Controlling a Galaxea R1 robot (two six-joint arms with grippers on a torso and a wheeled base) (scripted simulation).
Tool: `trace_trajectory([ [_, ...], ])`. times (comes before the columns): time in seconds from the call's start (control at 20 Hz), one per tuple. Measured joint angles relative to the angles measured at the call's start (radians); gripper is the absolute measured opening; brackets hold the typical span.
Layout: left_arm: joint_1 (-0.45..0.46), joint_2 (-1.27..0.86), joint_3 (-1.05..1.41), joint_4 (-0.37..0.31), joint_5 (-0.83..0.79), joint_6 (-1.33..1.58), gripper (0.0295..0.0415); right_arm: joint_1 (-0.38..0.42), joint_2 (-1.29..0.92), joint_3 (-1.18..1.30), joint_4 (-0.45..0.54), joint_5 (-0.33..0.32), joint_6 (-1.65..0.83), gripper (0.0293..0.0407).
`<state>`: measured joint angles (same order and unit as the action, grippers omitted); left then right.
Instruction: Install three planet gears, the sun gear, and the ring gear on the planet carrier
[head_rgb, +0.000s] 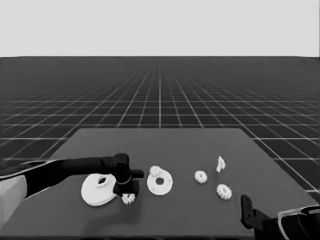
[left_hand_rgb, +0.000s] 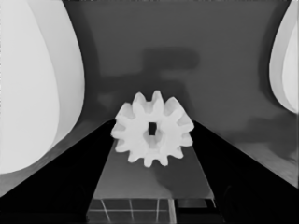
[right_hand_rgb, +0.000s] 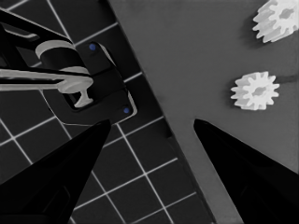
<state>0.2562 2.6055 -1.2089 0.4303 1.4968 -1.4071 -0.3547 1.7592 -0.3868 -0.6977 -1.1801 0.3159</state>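
One planet gear (head_rgb: 128, 199) is held above the table between the left gripper (head_rgb: 127, 192)'s fingers, clamped, at 4 o'clock of the larger round part (head_rgb: 99, 189); a skewed move could nudge that part; white, toothed, centre hole; farther, the smaller round part (head_rgb: 160, 183) carries one gear (head_rgb: 155, 171); right gripper (right_hand_rgb: 149, 126) parked, spread

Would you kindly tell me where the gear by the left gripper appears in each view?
Head view: gear just below the left gripper, beside the larger round part.
Left wrist view: centre, between the fingers.
Right wrist view: not in it.
Shared landmark: the larger round part.
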Motion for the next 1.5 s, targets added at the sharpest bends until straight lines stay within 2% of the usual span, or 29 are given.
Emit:
trace_trajectory([
  [0.3, 0.000, 0.000, 0.000, 0.000, 0.000, 0.000, 0.0312, 0.000, 0.000, 0.000, 0.000, 0.000, 0.000, 0.0385],
  [0.4, -0.139, -0.029, 0.111, -0.137, 0.051, -0.067, 0.0312, 0.000, 0.000, 0.000, 0.000, 0.000, 0.000, 0.0385],
  [0.5, -0.200, -0.033, 0.131, -0.194, 0.058, -0.083, 0.0312, 0.000, 0.000, 0.000, 0.000, 0.000, 0.000, 0.0385],
  [0.8, -0.229, -0.034, 0.137, -0.225, 0.059, -0.087, 0.0312, 0.000, 0.000, 0.000, 0.000, 0.000, 0.000, 0.0385],
  [0.9, -0.241, 0.199, -0.046, -0.236, 0.072, -0.143, 0.0312, 0.000, 0.000, 0.000, 0.000, 0.000, 0.000, 0.0385],
  [1.05, -0.245, 0.307, -0.161, -0.241, 0.068, -0.129, 0.0312, 0.000, 0.000, 0.000, 0.000, 0.000, 0.000, 0.0385],
  [1.3, -0.245, 0.330, -0.193, -0.242, 0.067, -0.121, 0.0312, 0.000, 0.000, 0.000, 0.000, 0.000, 0.000, 0.0385],
  [1.35, -0.178, 0.336, -0.222, -0.170, 0.060, -0.099, 0.0312, 0.000, 0.000, 0.000, 0.000, 0.000, 0.000, 0.0385],
  [1.4, -0.132, 0.341, -0.247, -0.129, 0.052, -0.082, 0.0312, 0.000, 0.000, 0.000, 0.000, 0.000, 0.000, 0.0385],
  [1.5, -0.093, 0.347, -0.276, -0.093, 0.041, -0.062, 0.0312, 0.000, 0.000, 0.000, 0.000, 0.000, 0.000, 0.0385],
])
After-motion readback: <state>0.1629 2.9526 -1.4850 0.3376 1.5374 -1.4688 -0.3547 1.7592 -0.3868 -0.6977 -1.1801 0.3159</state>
